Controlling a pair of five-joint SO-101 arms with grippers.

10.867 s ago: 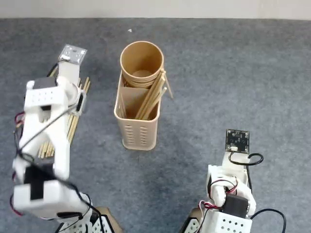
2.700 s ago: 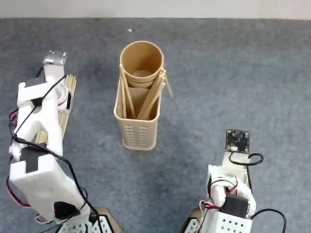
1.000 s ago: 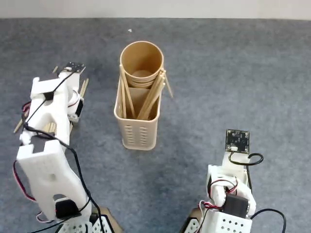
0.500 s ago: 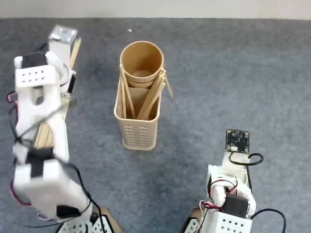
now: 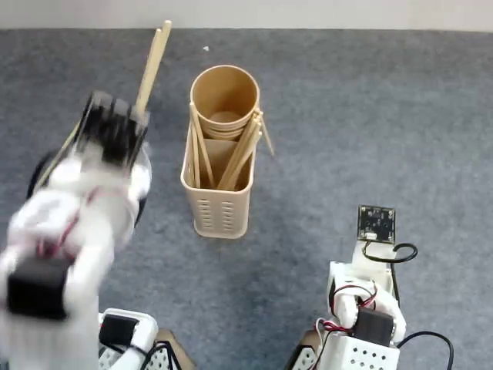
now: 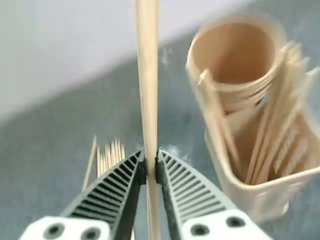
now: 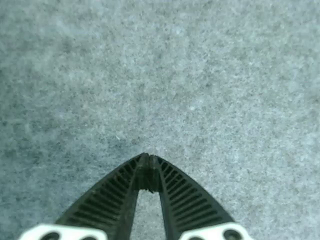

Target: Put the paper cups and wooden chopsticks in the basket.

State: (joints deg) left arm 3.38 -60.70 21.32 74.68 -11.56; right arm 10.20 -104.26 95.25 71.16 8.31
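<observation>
Chopsticks [image 6: 148, 75], a wooden pair, rise upright from between the jaws of the left gripper [image 6: 151, 167], which is clamped tight on them low along their length. Just beyond that gripper, loose chopsticks [image 6: 107, 155] lie on the grey carpet [image 7: 225, 75]. To its right stands the basket [image 5: 218, 208], with leaning sticks [image 5: 239, 158] in its near compartment and stacked paper cups [image 5: 224, 92] in its far one. The right gripper [image 7: 148, 172], jaws pressed together on nothing, hovers over carpet.

At frame centre, the basket [image 5: 219, 212] holds paper cups [image 5: 224, 86] in its upper compartment and chopsticks [image 5: 240, 158] in the lower; a pair of chopsticks is at upper left.
</observation>
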